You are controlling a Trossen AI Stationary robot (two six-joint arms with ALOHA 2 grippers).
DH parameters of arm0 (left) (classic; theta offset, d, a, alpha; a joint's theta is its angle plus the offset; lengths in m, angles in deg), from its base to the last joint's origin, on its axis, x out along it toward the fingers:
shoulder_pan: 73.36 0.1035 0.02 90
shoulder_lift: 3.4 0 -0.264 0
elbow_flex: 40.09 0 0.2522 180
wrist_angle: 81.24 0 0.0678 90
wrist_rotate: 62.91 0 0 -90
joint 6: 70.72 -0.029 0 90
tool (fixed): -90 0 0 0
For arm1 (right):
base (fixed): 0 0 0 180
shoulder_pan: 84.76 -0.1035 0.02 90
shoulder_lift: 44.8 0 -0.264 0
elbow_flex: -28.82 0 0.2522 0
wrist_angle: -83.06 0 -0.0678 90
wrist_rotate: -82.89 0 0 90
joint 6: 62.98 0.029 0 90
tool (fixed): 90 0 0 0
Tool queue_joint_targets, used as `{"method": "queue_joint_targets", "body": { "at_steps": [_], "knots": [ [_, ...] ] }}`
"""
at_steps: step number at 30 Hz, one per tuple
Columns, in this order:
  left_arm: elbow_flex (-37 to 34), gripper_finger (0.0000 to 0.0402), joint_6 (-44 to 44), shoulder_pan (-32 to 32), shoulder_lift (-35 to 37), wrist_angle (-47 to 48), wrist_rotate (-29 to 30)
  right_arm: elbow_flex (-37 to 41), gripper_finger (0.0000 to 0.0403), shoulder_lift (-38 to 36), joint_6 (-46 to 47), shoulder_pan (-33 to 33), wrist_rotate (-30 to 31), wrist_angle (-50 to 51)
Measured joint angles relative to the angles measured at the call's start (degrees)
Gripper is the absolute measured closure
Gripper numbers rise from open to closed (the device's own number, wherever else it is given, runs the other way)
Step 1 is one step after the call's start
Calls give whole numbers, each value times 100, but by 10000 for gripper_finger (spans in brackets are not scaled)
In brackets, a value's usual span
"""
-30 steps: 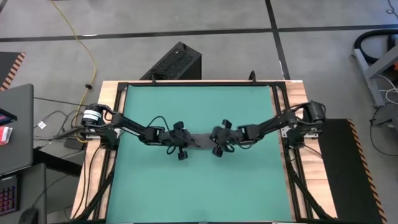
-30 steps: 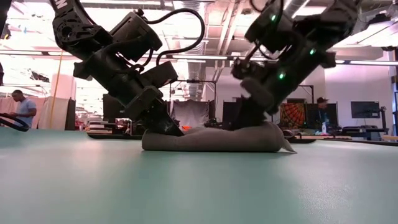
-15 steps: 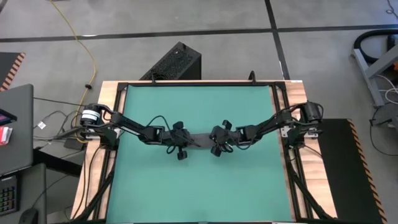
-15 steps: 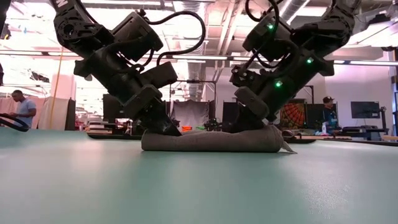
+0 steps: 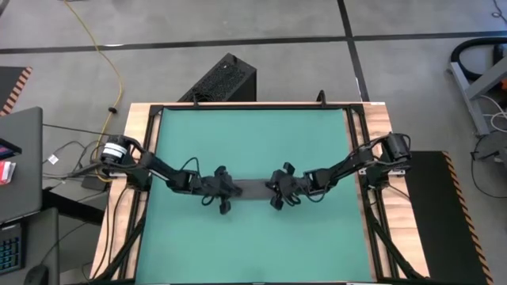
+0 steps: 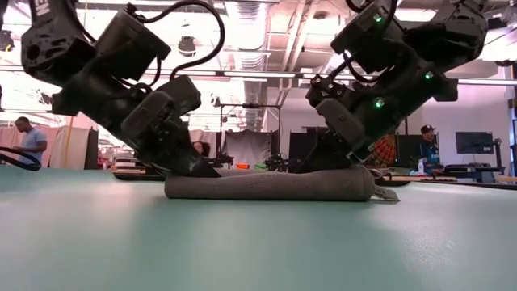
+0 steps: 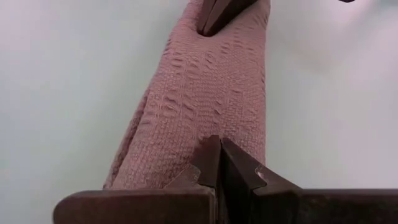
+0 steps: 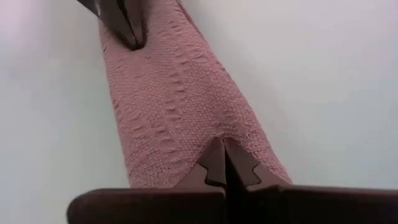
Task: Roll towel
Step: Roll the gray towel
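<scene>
**Pressing down on a rolled towel from both ends**

Lying across the middle of the green table (image 5: 253, 142), the towel (image 6: 271, 185) is a long, tight roll, running side to side between the two arms. From table height it looks like a low grey log, flat on the mat, with a small white tag (image 6: 386, 194) poking out on the table at one end. Its weave shows puckered ridges along the top.

Both arms reach in from the table's side edges and meet at the roll. The left gripper (image 5: 224, 190) sits on the left end of the towel, its fingers pinched fully together, the tips resting on top of the cloth rather than clamped around it. The right gripper (image 5: 279, 190) does the same at the other end: fingers closed tight against each other, tips pressed onto the roll's upper surface. Neither one has a fold of cloth between its fingers that I can make out.

Each wrist camera looks straight down the length of the roll and catches the other arm's closed tips at the far end.

Beyond the table, a person (image 6: 31, 139) sits at the far left of the room, and another person (image 6: 420, 145) is at a desk on the right.
</scene>
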Motion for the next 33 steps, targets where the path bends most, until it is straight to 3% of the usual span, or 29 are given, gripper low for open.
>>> {"method": "queue_joint_targets", "body": {
  "at_steps": [6,17,33],
  "knots": [
    [1,401,779,-311,-4,40,177,2,394,28,522,49,-102,-34],
    [-64,401,1801,-1583,-2,127,1308,2,394,802,1045,-651,143,-1698],
    [-64,401,1416,-1190,-7,340,2173,2,394,802,1841,-738,333,-1591]
  ]
}}
